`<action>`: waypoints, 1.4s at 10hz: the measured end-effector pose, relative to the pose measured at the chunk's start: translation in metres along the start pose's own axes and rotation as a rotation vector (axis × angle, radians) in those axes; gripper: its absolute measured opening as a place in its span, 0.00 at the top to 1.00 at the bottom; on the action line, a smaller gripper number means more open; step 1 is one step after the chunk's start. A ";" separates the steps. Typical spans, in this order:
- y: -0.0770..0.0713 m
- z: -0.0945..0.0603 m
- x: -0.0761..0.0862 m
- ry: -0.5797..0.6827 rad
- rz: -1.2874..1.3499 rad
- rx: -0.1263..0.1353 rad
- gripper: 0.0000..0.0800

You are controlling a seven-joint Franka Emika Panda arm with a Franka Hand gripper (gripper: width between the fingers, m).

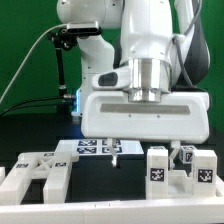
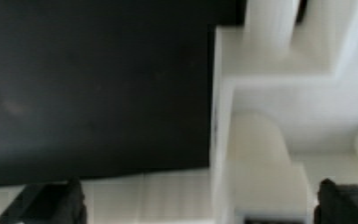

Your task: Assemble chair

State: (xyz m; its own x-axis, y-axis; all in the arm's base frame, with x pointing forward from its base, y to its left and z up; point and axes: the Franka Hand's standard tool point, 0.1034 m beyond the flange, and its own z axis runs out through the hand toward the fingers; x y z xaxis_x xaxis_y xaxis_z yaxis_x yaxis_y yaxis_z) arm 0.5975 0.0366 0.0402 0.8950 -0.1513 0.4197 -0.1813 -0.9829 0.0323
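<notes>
Loose white chair parts with square marker tags lie on the black table. A notched slab group point(image 1: 40, 172) is at the front on the exterior view's left. Two tagged blocks point(image 1: 158, 166) point(image 1: 203, 165) stand on its right. My gripper point(image 1: 145, 150) hangs low over the table between them, its broad white hand just above. In the wrist view the gripper point(image 2: 202, 205) is open wide. Its dark fingertips point(image 2: 51, 205) stand at either side of a blurred white chair part point(image 2: 291, 110) close beneath. I see no fingertip touching it.
The marker board point(image 1: 100, 147) lies flat on the table behind the gripper. The arm's base and a cable point(image 1: 45, 50) are at the back on the exterior view's left. Bare black table point(image 2: 87, 90) shows beside the white part.
</notes>
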 end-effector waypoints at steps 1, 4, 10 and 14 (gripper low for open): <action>0.000 0.008 -0.005 -0.003 -0.006 -0.006 0.19; -0.013 0.025 -0.006 -0.003 -0.021 -0.006 0.19; -0.011 0.026 -0.005 -0.002 -0.023 -0.009 0.77; -0.005 0.026 -0.004 -0.001 -0.020 -0.017 0.95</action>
State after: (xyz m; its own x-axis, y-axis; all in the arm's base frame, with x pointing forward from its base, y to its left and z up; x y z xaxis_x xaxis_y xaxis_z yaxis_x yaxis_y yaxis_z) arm 0.6059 0.0393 0.0144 0.8990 -0.1315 0.4178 -0.1702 -0.9838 0.0565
